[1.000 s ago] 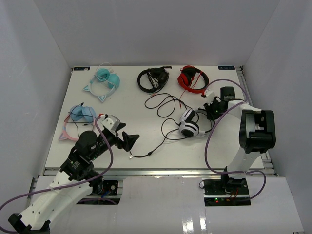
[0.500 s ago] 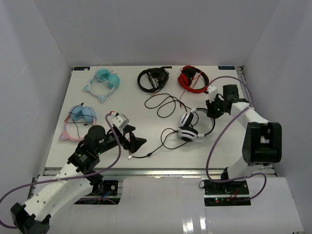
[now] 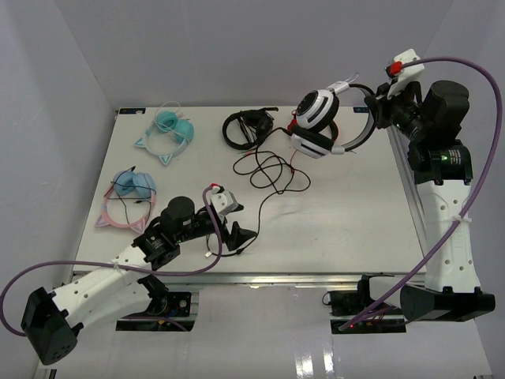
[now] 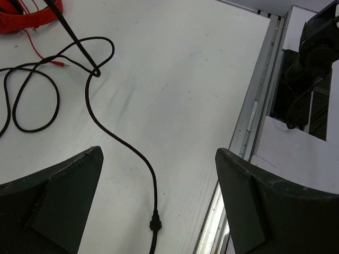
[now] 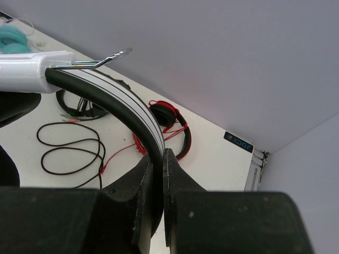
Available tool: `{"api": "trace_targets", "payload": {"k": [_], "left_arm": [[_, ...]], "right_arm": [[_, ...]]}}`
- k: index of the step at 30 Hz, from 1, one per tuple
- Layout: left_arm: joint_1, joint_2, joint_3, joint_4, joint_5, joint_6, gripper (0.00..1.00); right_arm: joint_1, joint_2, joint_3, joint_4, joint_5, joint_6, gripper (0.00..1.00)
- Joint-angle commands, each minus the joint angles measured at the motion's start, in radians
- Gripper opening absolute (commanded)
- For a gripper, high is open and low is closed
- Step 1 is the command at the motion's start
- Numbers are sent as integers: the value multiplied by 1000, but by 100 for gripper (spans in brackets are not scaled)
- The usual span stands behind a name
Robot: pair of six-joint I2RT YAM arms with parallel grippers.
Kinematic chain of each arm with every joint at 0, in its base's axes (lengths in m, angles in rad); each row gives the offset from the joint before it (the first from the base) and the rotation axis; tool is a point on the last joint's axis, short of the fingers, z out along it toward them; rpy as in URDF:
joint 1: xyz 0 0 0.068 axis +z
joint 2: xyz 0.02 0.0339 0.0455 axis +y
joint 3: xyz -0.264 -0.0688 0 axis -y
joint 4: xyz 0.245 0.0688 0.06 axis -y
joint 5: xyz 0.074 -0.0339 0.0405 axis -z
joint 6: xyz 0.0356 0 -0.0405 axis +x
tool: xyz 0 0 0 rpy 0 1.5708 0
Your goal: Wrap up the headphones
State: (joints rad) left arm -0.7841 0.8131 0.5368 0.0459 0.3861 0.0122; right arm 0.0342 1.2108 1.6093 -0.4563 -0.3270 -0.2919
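The white headphones [image 3: 317,117] hang in the air over the far right of the table. My right gripper [image 3: 377,108] is shut on their white-and-black headband [image 5: 139,119], which sits pinched between the fingers [image 5: 142,182]. Their thin black cable [image 3: 275,162] drops from the cups, lies in loops on the table and runs toward the near edge. My left gripper [image 3: 241,237] hovers low over that end, open wide. In the left wrist view the cable [image 4: 116,137] passes between the two fingers, and a small plug joint [image 4: 154,225] on it lies on the table.
An all-black pair [image 3: 246,126] and a red-and-black pair [image 5: 169,124] with a thin red cable lie at the back. Two cat-ear pairs, teal [image 3: 167,130] and blue-pink [image 3: 126,193], lie at the left. The table's metal rail [image 4: 254,116] runs along the near edge beside my left gripper.
My right gripper closed on the headband and lifted the headphones up off the table toward the far right, trailing the cable. My left arm reached right along the near edge to the cable's end.
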Motion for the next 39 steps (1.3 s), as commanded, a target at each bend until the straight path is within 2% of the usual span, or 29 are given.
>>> {"api": "trace_targets", "payload": {"k": [1,11,15,23,26,27,28,30,32,35,39], "left_arm": [[-30,54,11,232,27,48,98],[-84,280,-131,754,-59,11,98],[-107,413,-50,842,-75,46,98],[-116,628,111,963,-301,104,97],[-116,657,177,939,-313,105,79],[-117,652,197,918,-314,102,66],[-118,643,214,896,-318,108,37],[-116,600,248,839,-334,116,6],[-116,529,273,794,-360,151,0],[-116,427,349,704,-399,217,0],[-115,340,610,431,-369,287,0]], "right_arm": [[0,28,87,-9,-27,120,8],[-22,18,173,-16,-110,224,8],[-69,33,195,-11,-193,287,8],[-116,37,198,18,-326,419,8],[-126,33,197,24,-344,436,8],[-129,30,195,25,-347,439,8],[-138,31,195,27,-348,441,8],[-150,29,193,26,-350,443,8],[-165,29,189,27,-349,444,8],[-181,29,179,30,-336,445,8],[-206,21,123,46,-311,446,8]]}}
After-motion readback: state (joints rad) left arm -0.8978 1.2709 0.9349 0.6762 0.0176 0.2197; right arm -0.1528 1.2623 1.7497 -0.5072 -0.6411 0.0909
